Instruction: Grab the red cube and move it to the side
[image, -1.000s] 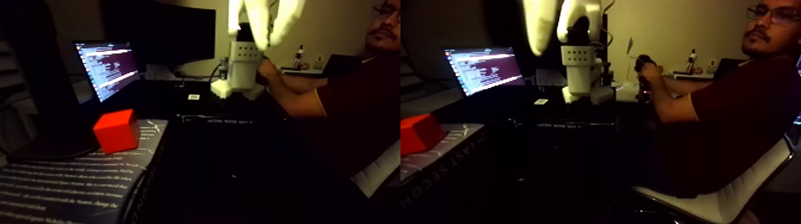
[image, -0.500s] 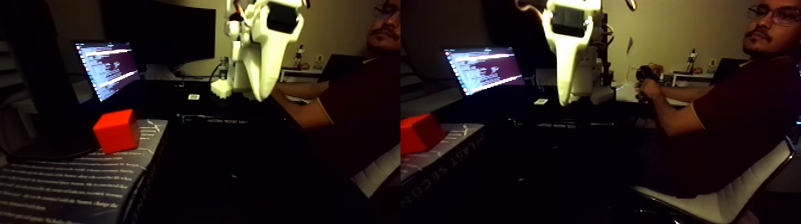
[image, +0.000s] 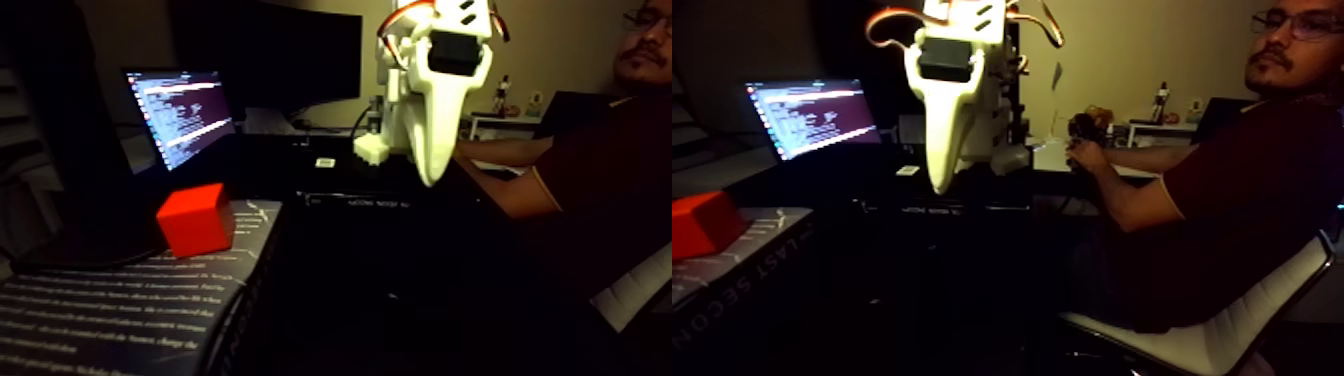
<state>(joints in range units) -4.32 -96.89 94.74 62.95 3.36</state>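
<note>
Fixed view: held two side-by-side halves of one dim desk scene.
Gripper (image: 431, 180): hung in the upper middle of the left half, white, fingers pointing down to a single narrow tip; looked closed and empty, jaws together with no gap seen.
Gripper height: stayed clear above the dark desk, touching nothing.
Red cube (image: 195, 219): sat at the left of the left half, well apart from the gripper, lower and to its left.
Cube support: rested upright on a book (image: 110, 310) with pale print on its dark cover, near the book's far edge.
Laptop (image: 180, 112): stood behind the cube, upper left, screen lit.
Person (image: 1235, 190): sat at the right of the right half in a dark red shirt, arm stretched toward the desk.
</note>
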